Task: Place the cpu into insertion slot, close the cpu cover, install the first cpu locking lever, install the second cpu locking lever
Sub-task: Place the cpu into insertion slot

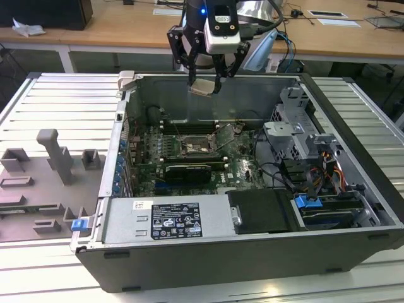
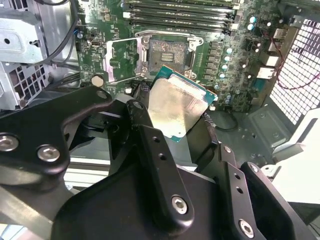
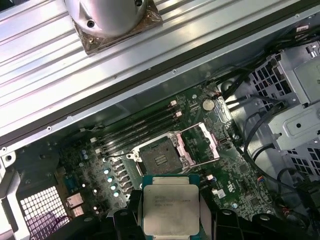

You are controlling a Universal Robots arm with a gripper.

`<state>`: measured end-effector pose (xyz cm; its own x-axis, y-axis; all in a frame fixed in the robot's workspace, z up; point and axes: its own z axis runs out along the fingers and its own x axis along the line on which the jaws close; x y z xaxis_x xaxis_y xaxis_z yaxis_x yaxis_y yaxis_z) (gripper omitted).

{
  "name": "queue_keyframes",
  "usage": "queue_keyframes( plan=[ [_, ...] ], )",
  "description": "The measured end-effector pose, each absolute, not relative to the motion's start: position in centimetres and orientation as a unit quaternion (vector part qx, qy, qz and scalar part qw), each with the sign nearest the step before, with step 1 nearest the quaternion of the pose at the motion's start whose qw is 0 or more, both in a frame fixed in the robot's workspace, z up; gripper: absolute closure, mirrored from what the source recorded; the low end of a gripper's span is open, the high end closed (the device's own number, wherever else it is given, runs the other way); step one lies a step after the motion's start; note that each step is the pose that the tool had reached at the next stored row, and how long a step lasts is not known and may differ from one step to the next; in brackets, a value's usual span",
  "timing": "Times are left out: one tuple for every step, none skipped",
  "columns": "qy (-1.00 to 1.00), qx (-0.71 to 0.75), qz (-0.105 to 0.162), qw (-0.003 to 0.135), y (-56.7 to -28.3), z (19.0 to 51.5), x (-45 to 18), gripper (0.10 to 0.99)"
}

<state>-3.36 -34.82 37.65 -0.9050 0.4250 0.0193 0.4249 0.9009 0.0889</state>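
Note:
My gripper [image 1: 205, 83] hangs above the open computer case, shut on the cpu [image 1: 203, 87], a flat square chip with a silver-grey top. In both wrist views the cpu [image 2: 175, 106] [image 3: 170, 209] is clamped by its edges between the black fingers [image 2: 144, 125] [image 3: 133, 212]. Well below it on the green motherboard lies the insertion slot [image 1: 196, 149] [image 2: 167, 50] [image 3: 160, 157], a dark square recess with nothing in it. The cpu cover [image 2: 122, 57] [image 3: 202, 142], a silver frame, stands flipped open beside the slot.
Long black memory slots [image 1: 189, 124] run behind the socket and a black card [image 1: 188, 172] lies in front. A labelled power supply [image 1: 170, 221] fills the case's near side. The drive cage [image 1: 297, 136] and cables sit at the exterior view's right, a grey fixture [image 1: 57, 158] outside at its left.

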Motion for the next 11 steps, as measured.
queue_keyframes(
  plan=[
    [0.975,0.219,0.046,0.000,-34.82,37.65,-3.36,0.545],
    [0.974,0.221,0.046,0.000,-34.82,37.64,-3.36,0.545],
    [0.974,0.223,0.046,0.001,-34.82,37.64,-3.36,0.545],
    [0.973,0.226,0.046,0.001,-34.82,37.64,-3.36,0.545],
    [0.973,0.227,0.045,0.001,-34.82,37.63,-3.36,0.545],
    [0.973,0.228,0.045,0.001,-34.82,37.63,-3.37,0.545],
    [0.972,0.230,0.045,0.001,-34.82,37.63,-3.37,0.545],
    [0.972,0.231,0.045,0.001,-34.82,37.63,-3.37,0.545],
    [0.972,0.233,0.045,0.001,-34.82,37.63,-3.38,0.545],
    [0.971,0.234,0.045,0.001,-34.82,37.63,-3.39,0.545],
    [0.971,0.236,0.045,0.001,-34.82,37.62,-3.40,0.545]
  ],
)
